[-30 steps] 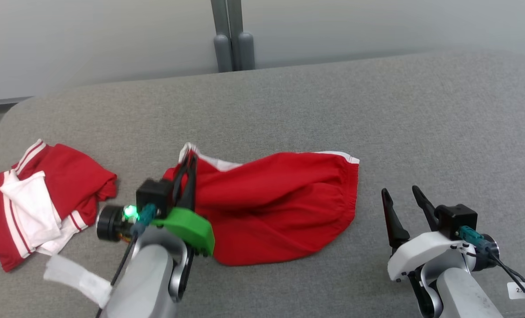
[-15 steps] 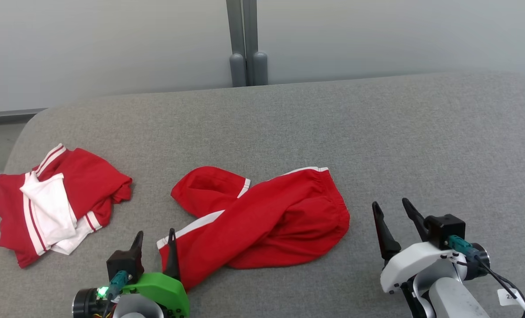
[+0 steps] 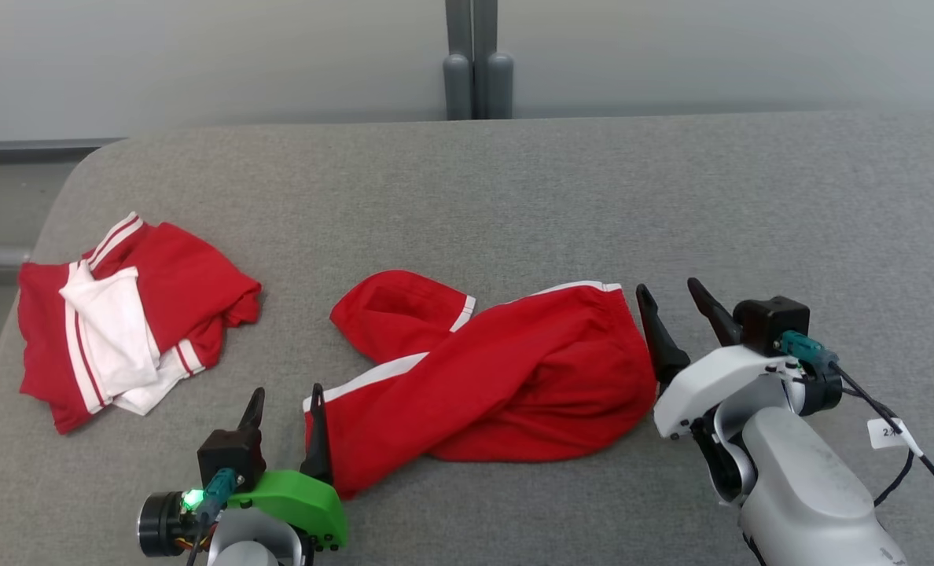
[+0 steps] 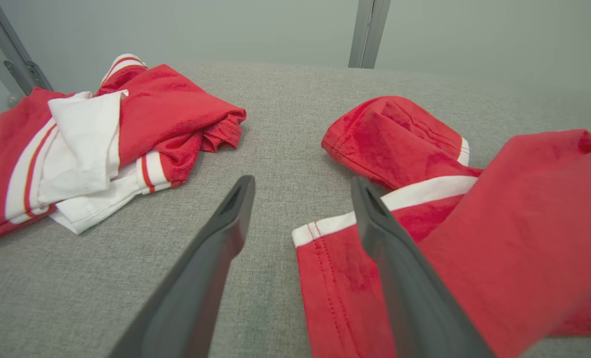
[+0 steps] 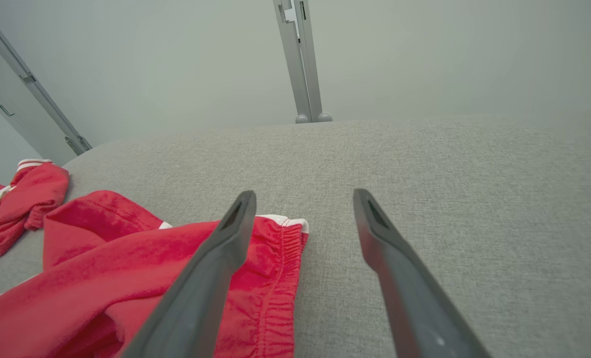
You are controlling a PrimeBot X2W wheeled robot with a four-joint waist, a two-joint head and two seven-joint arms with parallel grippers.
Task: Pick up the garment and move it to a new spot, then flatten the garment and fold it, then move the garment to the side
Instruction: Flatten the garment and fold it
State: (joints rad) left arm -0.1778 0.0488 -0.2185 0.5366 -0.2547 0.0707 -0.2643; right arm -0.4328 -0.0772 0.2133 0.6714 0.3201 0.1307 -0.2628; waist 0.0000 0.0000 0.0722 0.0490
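The red garment [image 3: 498, 385] lies twisted near the grey cushion's [image 3: 514, 196] front edge, between both grippers. The left gripper [image 3: 286, 391], jaws spread, sits at the striped hem [image 4: 325, 226]. The right gripper [image 3: 667, 287], jaws spread, sits at the waistband [image 5: 278, 248], probably placed for flattening. The head view gives the whole twist; the wrist views give stitching and elastic gathers.

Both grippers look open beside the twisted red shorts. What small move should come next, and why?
Probably lower and close the right gripper on the waistband: the red shorts lie twisted, both grippers stand open, one of its fingers sits over that edge, and the left gripper sits at the hem corner.
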